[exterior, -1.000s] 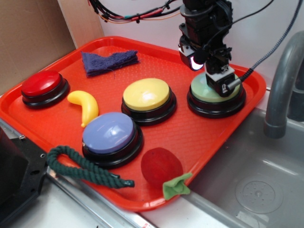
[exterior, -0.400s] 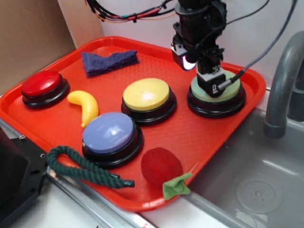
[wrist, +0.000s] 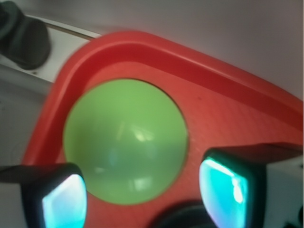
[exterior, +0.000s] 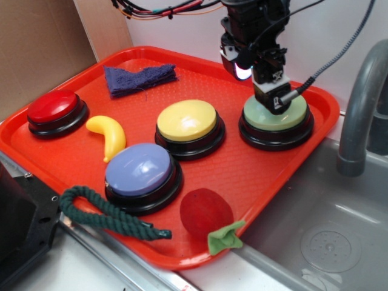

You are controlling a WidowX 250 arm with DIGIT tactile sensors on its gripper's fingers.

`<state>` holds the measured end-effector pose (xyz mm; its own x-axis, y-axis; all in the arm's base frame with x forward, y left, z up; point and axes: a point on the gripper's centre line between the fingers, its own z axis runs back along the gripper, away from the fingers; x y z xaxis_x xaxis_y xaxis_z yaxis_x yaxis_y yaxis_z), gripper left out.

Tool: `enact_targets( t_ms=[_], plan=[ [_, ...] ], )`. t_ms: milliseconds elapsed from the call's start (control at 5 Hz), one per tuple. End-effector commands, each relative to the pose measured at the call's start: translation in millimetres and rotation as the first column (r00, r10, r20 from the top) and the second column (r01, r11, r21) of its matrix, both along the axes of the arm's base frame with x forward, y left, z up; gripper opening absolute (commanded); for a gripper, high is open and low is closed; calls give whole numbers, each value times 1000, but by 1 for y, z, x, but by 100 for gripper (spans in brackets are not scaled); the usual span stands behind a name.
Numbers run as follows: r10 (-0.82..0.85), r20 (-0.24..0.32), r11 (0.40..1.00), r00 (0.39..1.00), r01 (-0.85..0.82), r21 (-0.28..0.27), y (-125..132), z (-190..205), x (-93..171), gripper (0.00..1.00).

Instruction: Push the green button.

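The green button (exterior: 290, 119), a pale-green dome on a black base, sits in the far right corner of the red tray (exterior: 242, 176). My gripper (exterior: 274, 100) hangs just over the dome's back left part, and I cannot tell whether it touches. In the wrist view the whole green button (wrist: 126, 140) shows below and ahead of my gripper (wrist: 142, 195). The two fingers stand apart at the lower corners, open, with nothing between them.
On the tray are also a yellow button (exterior: 187, 120), a blue-lilac button (exterior: 140, 170), a red button (exterior: 53, 107), a toy banana (exterior: 108, 134), a blue cloth (exterior: 139, 77), a green rope (exterior: 103, 213) and a red toy strawberry (exterior: 207, 212). A steel sink (exterior: 327, 236) and faucet (exterior: 357, 115) lie to the right.
My gripper has shifted a little left and lifted slightly on the green button; more of the dome's right side shows now. Nothing else has moved.
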<state>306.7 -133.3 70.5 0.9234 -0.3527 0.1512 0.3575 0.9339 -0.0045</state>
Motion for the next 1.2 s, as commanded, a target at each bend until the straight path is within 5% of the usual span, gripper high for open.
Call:
enact_targets(
  t_ms=[0,600,1000],
  plan=[
    [-15,-25,1000,1000,14,-25,-6,-16,2,100],
    [-17,15,1000,1000,17,-1,5,31,9,100],
    [49,111,998,993,-44,-40,20,60,-3,100]
  ],
)
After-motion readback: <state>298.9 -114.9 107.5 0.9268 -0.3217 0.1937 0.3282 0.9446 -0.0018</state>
